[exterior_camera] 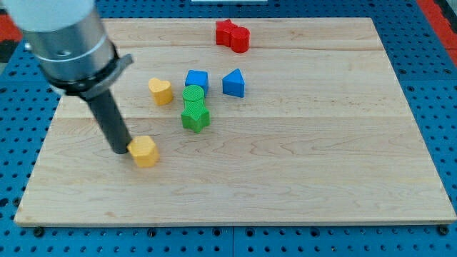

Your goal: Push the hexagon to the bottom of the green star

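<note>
A yellow hexagon (145, 151) lies on the wooden board (300, 164) at the lower left. My tip (121, 151) stands right against its left side. A green star (195, 118) lies up and to the right of the hexagon, near the board's middle. A green round block (193, 95) touches the star's top.
A yellow heart block (161, 91) lies left of the green round block. A blue cube (197, 80) sits just above the green round block and a blue triangular block (233, 83) lies to its right. A red block (233, 35) lies near the top edge.
</note>
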`<action>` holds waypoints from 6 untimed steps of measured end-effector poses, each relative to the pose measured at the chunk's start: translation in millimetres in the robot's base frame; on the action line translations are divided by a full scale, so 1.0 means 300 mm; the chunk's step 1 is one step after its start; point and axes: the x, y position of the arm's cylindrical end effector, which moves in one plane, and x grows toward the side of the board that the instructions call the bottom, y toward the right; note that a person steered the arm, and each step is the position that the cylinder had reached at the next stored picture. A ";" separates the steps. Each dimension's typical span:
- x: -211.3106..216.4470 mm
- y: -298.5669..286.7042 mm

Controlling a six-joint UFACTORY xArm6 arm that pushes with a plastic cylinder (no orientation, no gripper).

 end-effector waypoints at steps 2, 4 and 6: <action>0.192 -0.034; 0.096 0.212; 0.055 0.417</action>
